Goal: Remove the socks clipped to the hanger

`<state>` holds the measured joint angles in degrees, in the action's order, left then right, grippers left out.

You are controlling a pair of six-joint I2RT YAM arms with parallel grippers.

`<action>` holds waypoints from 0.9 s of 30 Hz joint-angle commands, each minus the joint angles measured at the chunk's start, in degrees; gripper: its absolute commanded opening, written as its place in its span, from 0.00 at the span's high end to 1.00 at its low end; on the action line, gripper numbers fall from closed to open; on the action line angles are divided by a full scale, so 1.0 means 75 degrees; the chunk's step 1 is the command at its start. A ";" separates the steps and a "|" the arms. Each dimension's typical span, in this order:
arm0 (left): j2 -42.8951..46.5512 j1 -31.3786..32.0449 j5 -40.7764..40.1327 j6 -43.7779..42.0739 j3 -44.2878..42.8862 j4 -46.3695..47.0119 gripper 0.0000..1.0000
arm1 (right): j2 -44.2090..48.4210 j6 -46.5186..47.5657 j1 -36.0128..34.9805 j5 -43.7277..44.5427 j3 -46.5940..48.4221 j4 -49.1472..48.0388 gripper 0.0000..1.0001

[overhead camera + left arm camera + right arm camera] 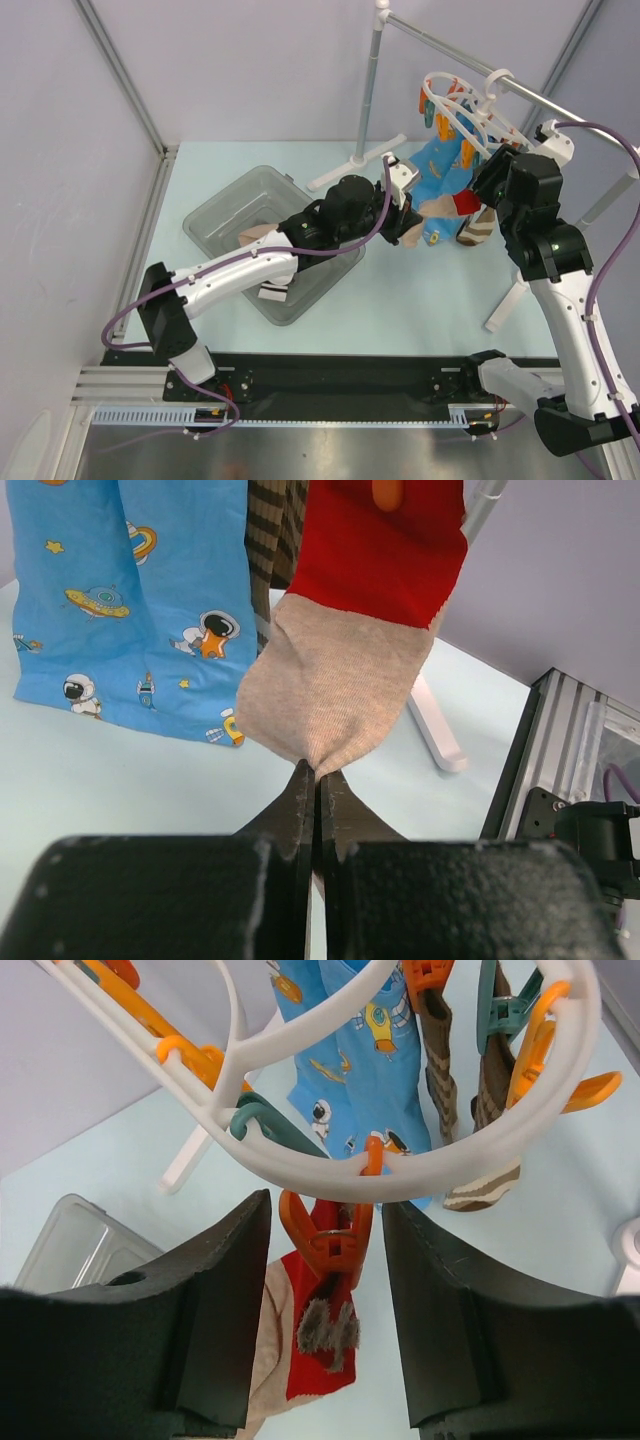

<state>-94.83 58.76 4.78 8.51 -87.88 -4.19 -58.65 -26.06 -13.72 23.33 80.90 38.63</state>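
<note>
The white ring hanger hangs from the rail with several socks clipped under it. My left gripper is shut on the toe of the beige-and-red sock, which stretches up to an orange clip. In the top view the left gripper reaches in from the left. My right gripper is open, one finger on each side of that orange clip, just below the hanger ring, with a gap on both sides. A blue cartoon-print cloth and brown striped socks hang beside it.
A clear plastic bin sits on the table at left, with socks lying in it. The silver rail and its upright pole stand behind the hanger. The stand's white foot lies on the table close to the held sock.
</note>
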 commanded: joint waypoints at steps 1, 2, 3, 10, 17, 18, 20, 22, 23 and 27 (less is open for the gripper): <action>0.0433 0.0063 0.0102 -0.0033 -0.0061 0.0207 1.00 | -0.0008 0.0182 -0.0035 0.0217 -0.0053 -0.0686 0.47; 0.0433 0.0063 0.0090 -0.0022 -0.0061 0.0207 1.00 | -0.0008 0.0205 -0.0023 0.0252 -0.0088 -0.0733 0.49; 0.0421 0.0052 0.0090 -0.0010 -0.0061 0.0207 1.00 | 0.0004 0.0217 -0.0023 0.0264 -0.0123 -0.0779 0.51; 0.0397 0.0063 0.0078 -0.0022 -0.0072 0.0183 1.00 | 0.0062 0.0311 -0.0023 0.0498 -0.0229 -0.0944 0.53; 0.0409 0.0063 0.0066 -0.0010 -0.0084 0.0171 1.00 | 0.0074 0.0358 -0.0023 0.0440 -0.0310 -0.1073 0.93; 0.0421 0.0052 0.0043 -0.0010 -0.0072 0.0160 1.00 | 0.0098 0.0346 -0.0023 0.0417 -0.0334 -0.1084 0.97; 0.0456 0.0063 -0.0004 0.0001 -0.0014 0.0136 1.00 | 0.0121 0.0358 -0.0023 0.0393 -0.0381 -0.1108 1.00; 0.0491 0.0063 -0.0120 0.0002 0.0056 0.0125 1.00 | 0.0168 0.0346 -0.0023 0.0370 -0.0427 -0.1108 1.00; 0.0514 0.0052 -0.0168 0.0002 0.0138 0.0090 1.00 | 0.0180 0.0335 -0.0023 0.0335 -0.0439 -0.1108 1.00; 0.0760 0.0029 -0.0577 -0.0033 0.0337 -0.0133 1.00 | 0.0238 0.0346 -0.0023 0.0206 -0.0451 -0.1014 0.91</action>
<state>-93.58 58.81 3.31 8.51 -86.21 -4.54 -58.15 -23.68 -13.80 25.30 77.62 33.43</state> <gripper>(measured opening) 0.014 0.182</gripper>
